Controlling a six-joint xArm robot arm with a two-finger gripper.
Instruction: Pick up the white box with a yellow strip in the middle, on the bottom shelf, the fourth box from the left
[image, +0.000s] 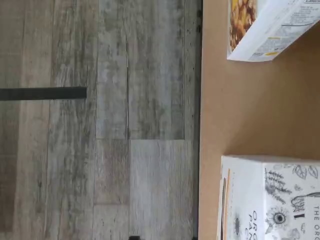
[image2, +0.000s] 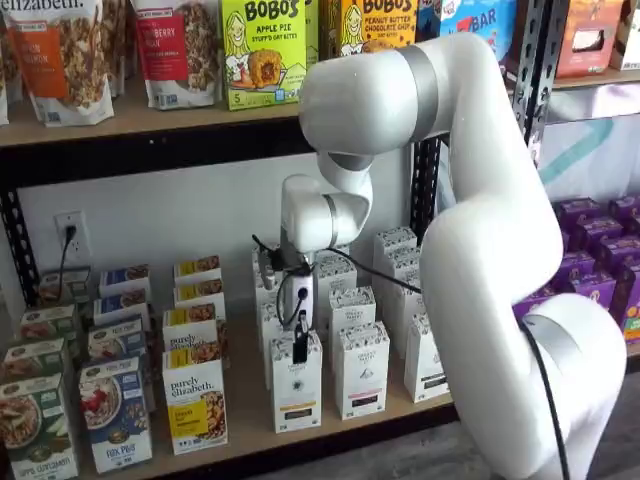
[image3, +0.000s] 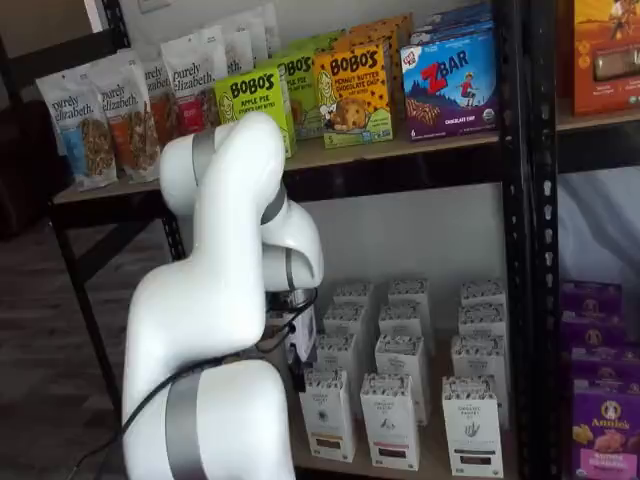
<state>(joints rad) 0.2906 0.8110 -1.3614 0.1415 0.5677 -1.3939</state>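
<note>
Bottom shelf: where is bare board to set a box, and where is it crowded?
Bare brown shelf board lies between the white cardboard box with a yellow band and the white cardboard box with a dark label. Rows behind are crowded.

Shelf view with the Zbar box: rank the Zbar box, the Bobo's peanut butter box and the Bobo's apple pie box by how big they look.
1. Zbar box, largest.
2. Bobo's peanut butter box.
3. Bobo's apple pie box, though the arm hides its lower part.
The shelf recedes leftward, so nearness may explain the order; true sizes are unsure.
</note>
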